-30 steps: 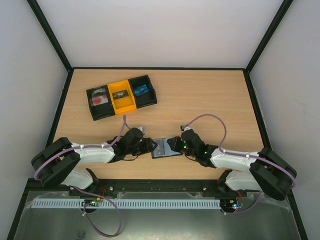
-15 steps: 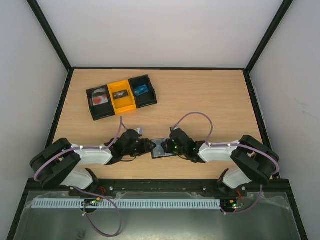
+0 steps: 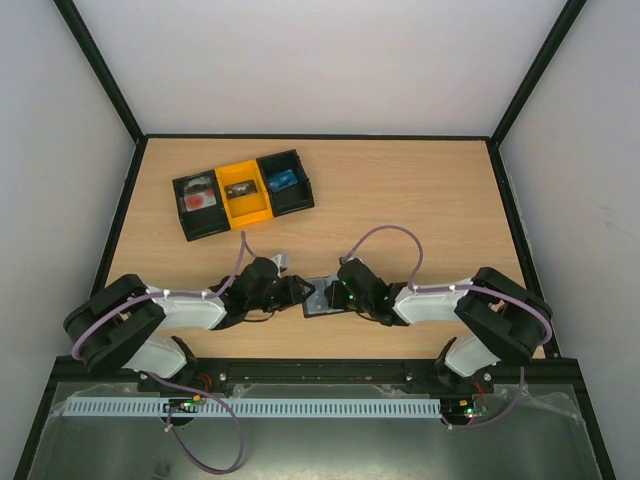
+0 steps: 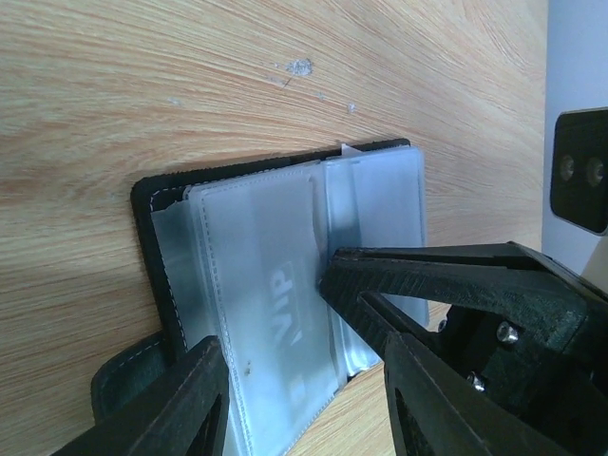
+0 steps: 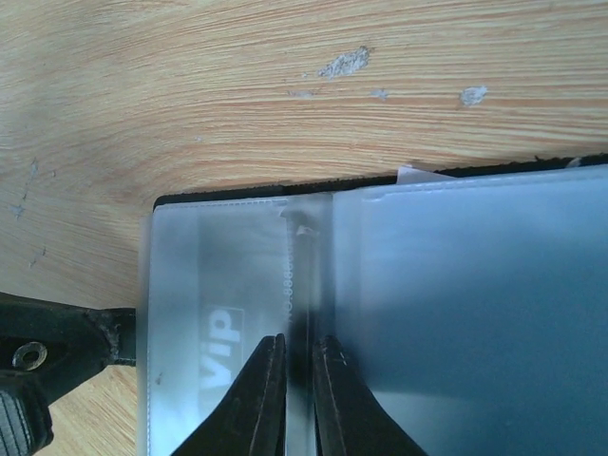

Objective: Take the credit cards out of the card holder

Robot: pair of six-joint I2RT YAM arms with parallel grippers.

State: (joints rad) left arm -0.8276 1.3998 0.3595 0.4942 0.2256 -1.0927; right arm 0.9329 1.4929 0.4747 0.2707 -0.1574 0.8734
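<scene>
The card holder [image 3: 322, 298] lies open on the table between my two grippers, a black wallet [image 4: 152, 204] with frosted pocket panels [image 5: 456, 304]. The left pocket is marked VIP [image 4: 280, 318]. My left gripper [image 4: 297, 350] is open, and its fingers [image 4: 185, 404] straddle that pocket from the near edge. My right gripper [image 5: 299, 342] is shut, its tips on the fold between the two pockets. I cannot tell whether it pinches a sheet. Its pointed tips [image 4: 332, 274] also show in the left wrist view.
A black-and-yellow three-compartment tray [image 3: 243, 193] stands at the back left with small items in it. A black frame borders the wooden table [image 3: 420, 200]. A small white corner [image 5: 418, 175] pokes out at the wallet's far edge.
My right arm has slid left over the wallet, so its gripper now rests on the middle fold. My left gripper's fingers have drawn somewhat closer together.
</scene>
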